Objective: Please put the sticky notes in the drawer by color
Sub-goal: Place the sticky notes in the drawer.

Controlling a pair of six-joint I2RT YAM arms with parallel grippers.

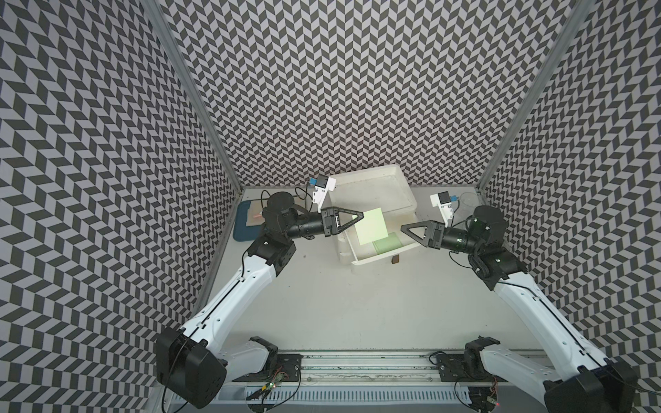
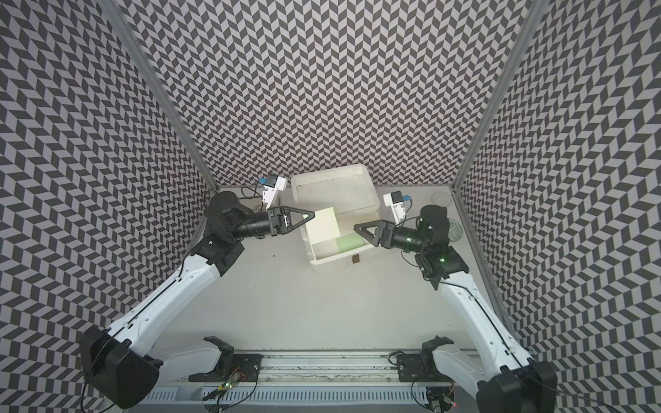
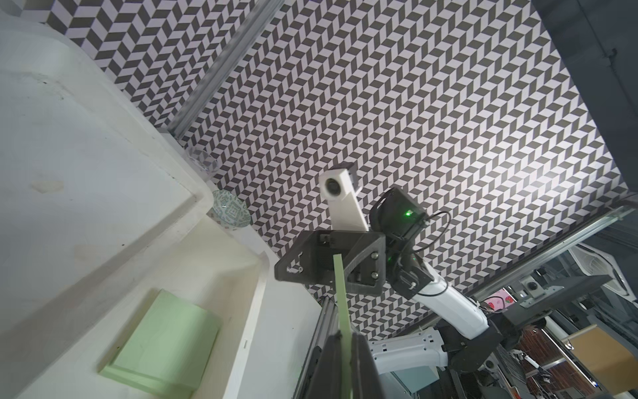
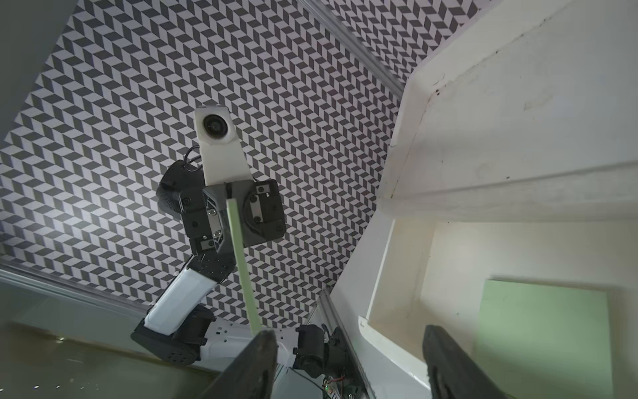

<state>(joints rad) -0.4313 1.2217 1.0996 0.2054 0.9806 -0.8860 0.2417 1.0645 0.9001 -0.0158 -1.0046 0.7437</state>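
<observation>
At frame centre in both top views, the drawer unit [image 1: 372, 178] has one drawer pulled out toward the bottom edge, with its brown tab handle [image 1: 395, 260] nearest. A stack of green sticky notes [image 1: 388, 242] lies flat inside. Above it, the left gripper [image 1: 362, 215] pinches one light green note [image 1: 370, 227] by its edge. The right gripper [image 4: 348, 331] sits just right of that note – jaws wide, holding nothing. A blue tray [image 1: 243, 229] lies at left.
</observation>
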